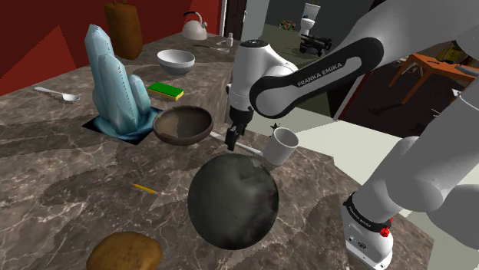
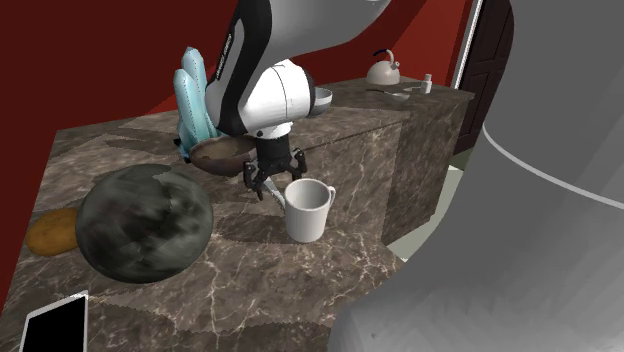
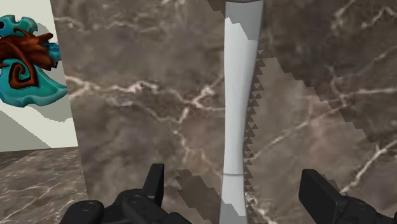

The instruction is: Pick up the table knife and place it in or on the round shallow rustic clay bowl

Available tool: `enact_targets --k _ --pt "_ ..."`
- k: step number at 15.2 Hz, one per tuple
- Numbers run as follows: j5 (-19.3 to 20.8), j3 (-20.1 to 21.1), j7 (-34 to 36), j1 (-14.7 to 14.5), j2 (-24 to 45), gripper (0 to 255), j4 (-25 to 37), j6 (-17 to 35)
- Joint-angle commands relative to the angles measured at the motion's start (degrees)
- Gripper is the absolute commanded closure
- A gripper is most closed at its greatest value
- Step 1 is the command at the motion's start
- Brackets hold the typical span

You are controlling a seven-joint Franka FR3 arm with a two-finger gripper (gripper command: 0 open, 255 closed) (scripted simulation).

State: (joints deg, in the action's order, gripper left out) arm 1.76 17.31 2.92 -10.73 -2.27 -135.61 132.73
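Observation:
A slim silver-grey table knife (image 3: 235, 95) lies flat on the brown marble counter (image 1: 69, 169). In the wrist view it runs straight away from my hand, between the two fingers. My black gripper (image 3: 236, 191) is open just above it, and neither finger touches it. From the shoulder camera the gripper (image 1: 230, 140) hangs over the knife (image 1: 249, 149), between the brown clay bowl (image 1: 183, 124) and a white mug (image 1: 284, 146). The bowl (image 2: 222, 152) holds nothing and sits just behind the gripper (image 2: 270, 186) in the second exterior view.
A large dark sphere (image 1: 232, 201) sits close in front of the knife, and the mug (image 2: 308, 210) stands right beside the hand. A blue crystal (image 1: 115, 84), green sponge (image 1: 166, 90), white bowl (image 1: 176, 61), spoon (image 1: 57, 93), kettle (image 1: 195, 27) and potato (image 1: 123, 253) share the counter.

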Motion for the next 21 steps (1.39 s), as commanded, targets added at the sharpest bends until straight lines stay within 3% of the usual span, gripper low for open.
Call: enact_targets --k 1,6,7,15,21 --pt "0.1 0.0 0.0 0.0 0.2 0 -0.1 0.3" --pt "0.1 0.0 0.0 0.0 0.2 0 -0.1 0.3" --pt "0.1 0.0 0.0 0.0 0.2 255 -0.1 0.3" --pt "-0.1 -0.3 -0.5 0.2 -0.3 255 -1.0 0.8" --pt "-1.0 -0.1 -0.9 0.1 -2.3 255 1.4 -3.6"
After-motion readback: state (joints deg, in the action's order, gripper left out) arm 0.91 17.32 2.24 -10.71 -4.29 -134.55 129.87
